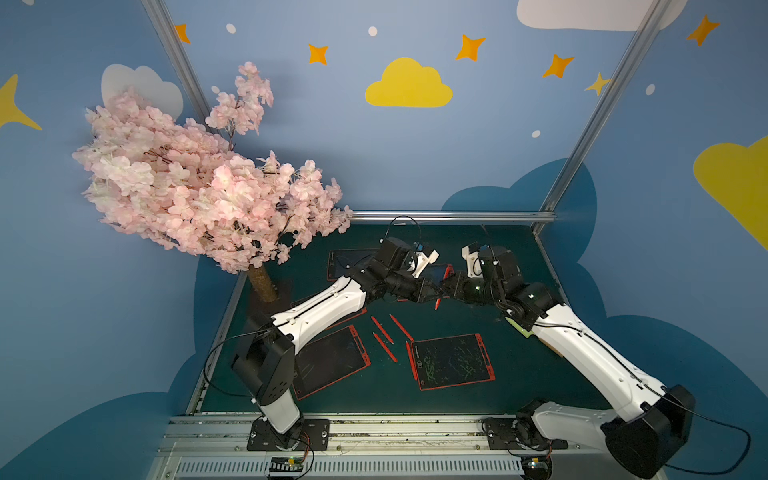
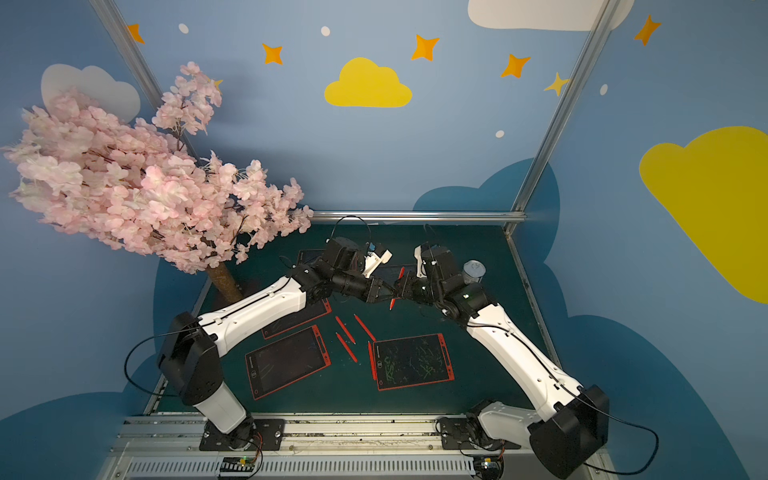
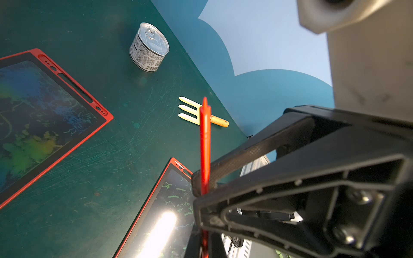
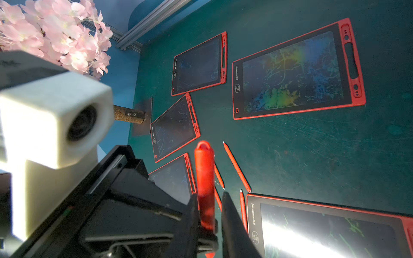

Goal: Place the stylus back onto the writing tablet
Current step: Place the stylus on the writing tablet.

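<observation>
A red stylus [image 1: 438,304] hangs nearly upright above the middle of the table, where both grippers meet. My left gripper [image 3: 205,244] is shut on its lower part. My right gripper [image 4: 210,196] is open, its jaws narrowly apart around the stylus [image 4: 204,178] higher up: one finger touches it and a slit shows beside the other. In both top views the two grippers [image 1: 436,293] [image 2: 397,289] sit tip to tip. Several red-framed writing tablets lie flat below. One [image 1: 453,361] has green scribbles, another [image 4: 297,71] lies farther back.
Several loose red styluses [image 1: 385,347] lie between the two front tablets [image 1: 332,361]. A tin can [image 3: 149,47] and a pale fork [image 3: 201,112] sit near the table's right edge. A pink blossom tree [image 1: 199,187] overhangs the back left corner.
</observation>
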Available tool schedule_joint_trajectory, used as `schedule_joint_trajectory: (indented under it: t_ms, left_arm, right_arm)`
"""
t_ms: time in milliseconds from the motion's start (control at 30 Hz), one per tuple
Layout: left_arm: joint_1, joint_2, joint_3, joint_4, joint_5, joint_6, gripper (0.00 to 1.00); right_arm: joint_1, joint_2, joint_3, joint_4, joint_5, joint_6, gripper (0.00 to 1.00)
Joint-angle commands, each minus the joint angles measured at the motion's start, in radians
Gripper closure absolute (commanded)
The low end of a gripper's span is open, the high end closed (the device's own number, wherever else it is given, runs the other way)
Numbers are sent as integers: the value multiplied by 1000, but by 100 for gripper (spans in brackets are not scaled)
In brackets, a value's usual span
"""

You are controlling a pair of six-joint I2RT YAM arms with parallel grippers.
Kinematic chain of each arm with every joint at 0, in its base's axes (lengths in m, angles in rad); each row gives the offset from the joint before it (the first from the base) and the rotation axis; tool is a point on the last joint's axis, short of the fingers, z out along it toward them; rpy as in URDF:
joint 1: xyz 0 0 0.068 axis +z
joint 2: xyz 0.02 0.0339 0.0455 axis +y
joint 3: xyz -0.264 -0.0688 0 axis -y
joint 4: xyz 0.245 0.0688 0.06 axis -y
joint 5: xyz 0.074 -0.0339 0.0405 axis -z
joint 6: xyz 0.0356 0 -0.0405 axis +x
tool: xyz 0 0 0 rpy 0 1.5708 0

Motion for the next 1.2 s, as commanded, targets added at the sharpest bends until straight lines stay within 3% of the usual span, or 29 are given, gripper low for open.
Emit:
schedule_joint_trajectory:
  t_ms: [0, 267, 400, 633, 867, 1033, 1167]
  left_arm:
    - [-3, -25, -6, 18, 6, 18, 97]
    - [-3, -28, -11, 30, 15, 17, 97]
    - [-3, -28, -11, 29, 14, 17, 97]
    - [-3, -24, -10, 25, 11, 19, 97]
    - [-3, -13, -9, 27, 16, 14, 97]
    - [-3, -7, -9, 31, 23, 8, 94]
    - [-3, -7, -9, 32, 30, 10, 84]
  right_arm:
    - [3, -4, -13, 2, -2, -1, 82]
    - [3, -2, -11, 11, -8, -3, 79]
    - [3, 2, -5, 8, -10, -7, 88]
    - [2, -2, -12, 4, -8, -11, 87]
    - [1, -1, -5, -12, 0, -31, 92]
    - [-5, -6, -6, -15, 5, -37, 92]
    - [-14, -35, -46, 26, 26, -29, 92]
